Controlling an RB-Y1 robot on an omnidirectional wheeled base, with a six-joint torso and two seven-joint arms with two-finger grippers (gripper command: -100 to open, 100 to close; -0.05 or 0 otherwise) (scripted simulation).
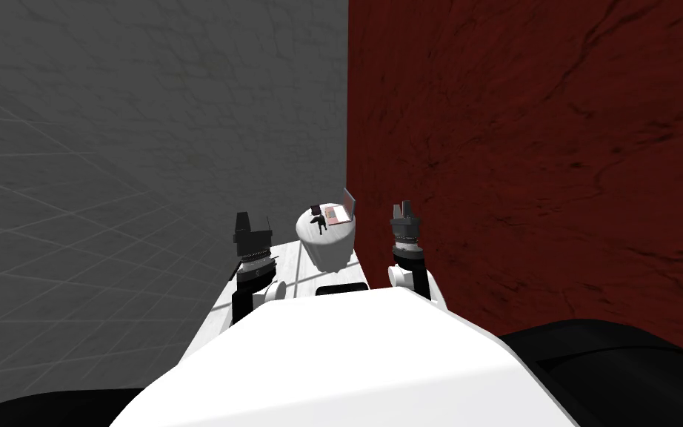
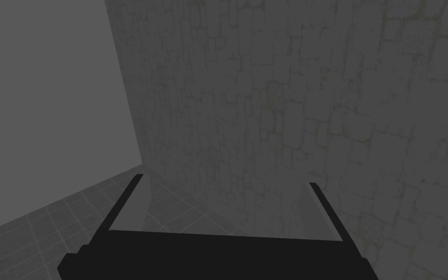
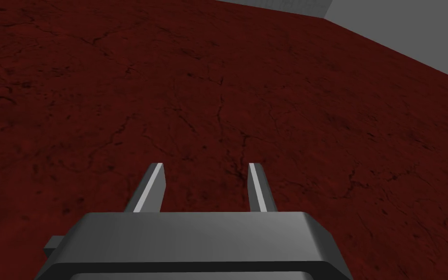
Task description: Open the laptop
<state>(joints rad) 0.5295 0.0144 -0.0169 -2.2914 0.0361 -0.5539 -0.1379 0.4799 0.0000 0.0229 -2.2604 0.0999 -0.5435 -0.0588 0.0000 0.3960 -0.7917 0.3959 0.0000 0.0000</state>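
Note:
Ahead of me, far off in the head view, a laptop [image 1: 339, 211] lies on a small round white table [image 1: 325, 250]. Its pinkish lid stands raised at the side nearest the dark red wall. Both arms are held up in front of my chest, well short of the table. My left gripper [image 1: 253, 224] [image 2: 224, 180] is open, fingers wide apart, with nothing between them. My right gripper [image 1: 405, 207] [image 3: 205, 165] is open with a narrower gap, also holding nothing, and points at the red wall.
A small dark object [image 1: 318, 216] stands on the table beside the laptop. A dark red wall [image 1: 540, 163] runs close along my right, a grey stone wall [image 1: 147, 133] behind the table. A strip of white tiled floor [image 1: 292, 270] leads to the table.

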